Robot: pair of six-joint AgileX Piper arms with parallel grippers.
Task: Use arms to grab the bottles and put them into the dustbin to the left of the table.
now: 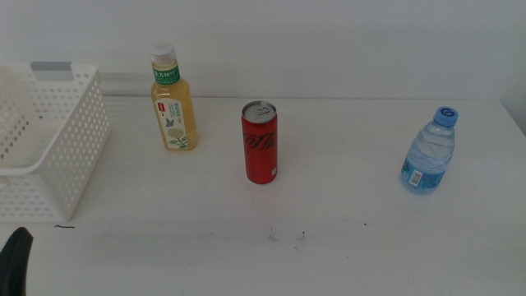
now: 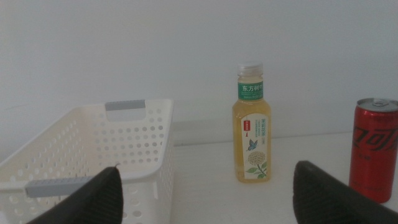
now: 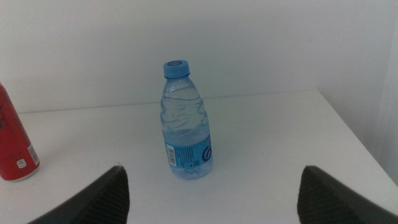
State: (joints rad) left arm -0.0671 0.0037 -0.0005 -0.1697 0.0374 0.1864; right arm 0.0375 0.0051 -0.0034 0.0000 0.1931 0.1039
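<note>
- Left hand (image 2: 205, 193): jaws spread wide, nothing between them, holding nothing. It sits well above the tabletop (image 2: 205, 162); in the middle view only a dark tip (image 1: 15, 259) shows at the bottom left corner.
- Ahead of the left hand, between the two jaw tips and well beyond them: the tea bottle (image 2: 252, 124), upright, white cap on, green neck band, yellowish liquid, label with a butterfly and flower print.
- Ahead of the left hand and off to its left side: the dustbin (image 2: 134, 152), a white perforated basket with grey strips on its rim, open top. It is nearer to the hand than the tea bottle. What lies inside cannot be seen from here.
- Ahead and to the left hand's right side: the red soda can (image 2: 373, 149), upright, partly cut by the picture edge and by the jaw tip.
- Right hand (image 3: 211, 199): jaws spread wide, empty, not visible in the middle view.
- Straight ahead of the right hand, between the jaw tips and clear of both: the water bottle (image 3: 185, 121), upright, blue cap on, clear body, blue label at the base.
- Far to the right hand's left side: the same red soda can, only an edge showing.
- Middle view: the tea bottle, can and water bottle stand apart from each other on the white tabletop, none touching; the dustbin is just beside the tea bottle, not touching it.
- A few small dark specks (image 1: 288, 237) mark the tabletop near the front.
</note>
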